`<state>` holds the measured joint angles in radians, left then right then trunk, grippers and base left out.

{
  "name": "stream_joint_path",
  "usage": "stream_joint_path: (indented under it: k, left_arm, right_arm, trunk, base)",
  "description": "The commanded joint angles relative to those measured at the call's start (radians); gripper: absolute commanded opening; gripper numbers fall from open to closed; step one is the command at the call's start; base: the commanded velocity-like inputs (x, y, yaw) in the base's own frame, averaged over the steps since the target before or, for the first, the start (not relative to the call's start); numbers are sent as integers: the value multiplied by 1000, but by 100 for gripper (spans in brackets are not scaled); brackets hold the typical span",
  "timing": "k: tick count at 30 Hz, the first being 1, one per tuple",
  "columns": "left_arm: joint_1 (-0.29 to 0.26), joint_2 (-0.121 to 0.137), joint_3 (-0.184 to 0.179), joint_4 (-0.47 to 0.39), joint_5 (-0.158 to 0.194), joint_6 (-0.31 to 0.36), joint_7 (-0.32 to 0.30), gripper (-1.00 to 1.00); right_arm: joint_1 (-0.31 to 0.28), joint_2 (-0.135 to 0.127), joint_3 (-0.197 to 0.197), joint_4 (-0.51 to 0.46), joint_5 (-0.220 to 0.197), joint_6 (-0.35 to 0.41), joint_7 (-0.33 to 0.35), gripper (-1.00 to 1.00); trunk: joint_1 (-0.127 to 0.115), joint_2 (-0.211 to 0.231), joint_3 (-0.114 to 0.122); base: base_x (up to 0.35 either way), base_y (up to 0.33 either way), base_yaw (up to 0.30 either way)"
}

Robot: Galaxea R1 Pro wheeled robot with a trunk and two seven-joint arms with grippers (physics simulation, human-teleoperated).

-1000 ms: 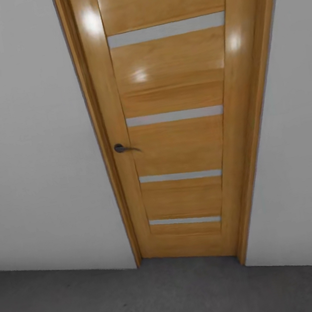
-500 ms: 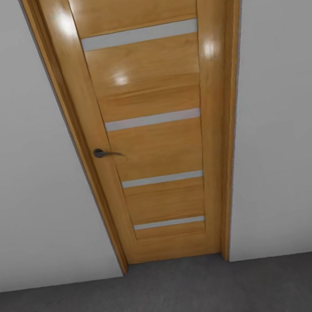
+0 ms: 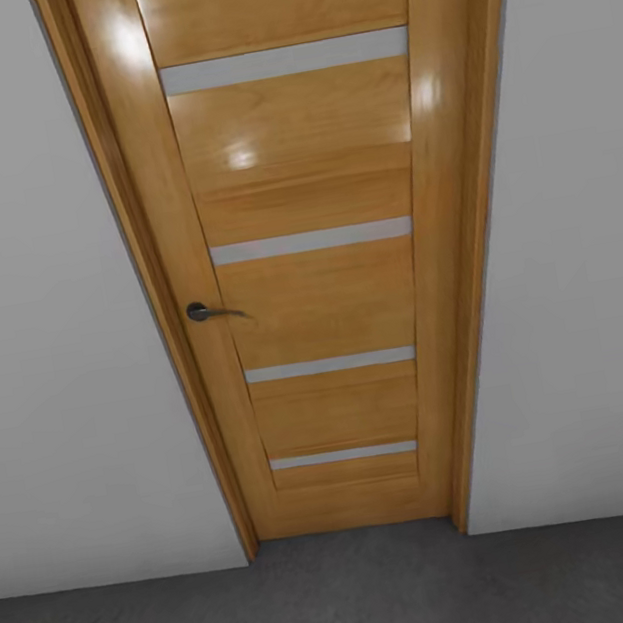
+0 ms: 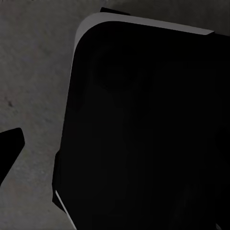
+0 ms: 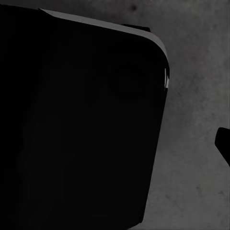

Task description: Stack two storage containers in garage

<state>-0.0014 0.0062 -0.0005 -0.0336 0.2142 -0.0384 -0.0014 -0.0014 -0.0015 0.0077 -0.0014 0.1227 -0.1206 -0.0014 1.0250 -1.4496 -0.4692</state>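
Wood: a light honey-coloured wooden door [image 3: 316, 250] with four frosted grey strips stands shut in the middle of the head view, running from the top edge down almost to the bottom; glossy highlights sit on its upper left and upper right.
Strips: four pale horizontal bands, one near the top, one at mid-height, two lower down — each shorter than the one above.
Handle: a small dark metal lever handle [image 3: 208, 312] sits on the door's left stile, at about mid-height of the frame, its lever pointing toward the door's middle.
Frame: a matching wooden door frame [image 3: 144, 279] borders the door on both sides and narrows toward the bottom.
Walls: plain white-grey walls [image 3: 44, 346] fill the left and right sides of the head view, meeting the ground in a straight line.
Floor: a dark grey, rough, speckled floor [image 3: 361, 607] crosses the bottom strip of the head view, touching the door's foot; this fits the garage.
Left wrist view: a big black rounded-corner body [image 4: 143, 129] with a thin pale edge covers the centre and right, over the same speckled grey ground [image 4: 33, 72]; a black pointed shape [image 4: 8, 148] pokes in at the middle left edge.
Right wrist view: a like black rounded body [image 5: 76, 120] covers the left and centre, grey ground [image 5: 196, 96] at the right; a black tip [image 5: 224, 143] at the right edge.
Fingers: I cannot tell how wide either pair stands — too little shows.
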Motion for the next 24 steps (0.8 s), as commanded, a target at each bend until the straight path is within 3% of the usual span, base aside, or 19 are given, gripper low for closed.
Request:
stream_joint_path:
  k: [1,9,24]
  left_arm:
    - [0,0,0,0,6,-2,0,100]
    - [0,0,1,0,6,-2,0,100]
    - [0,0,1,0,6,-2,0,100]
  right_arm:
    - [0,0,0,0,7,-2,0,100]
    - [0,0,0,0,6,-3,0,100]
    - [0,3,0,0,6,-4,-2,100]
  trunk:
    - [0,0,-1]
    - [0,0,-1]
    - [0,0,-1]
  base:
    - [21,2,0]
    - [69,1,0]
    - [295,57,0]
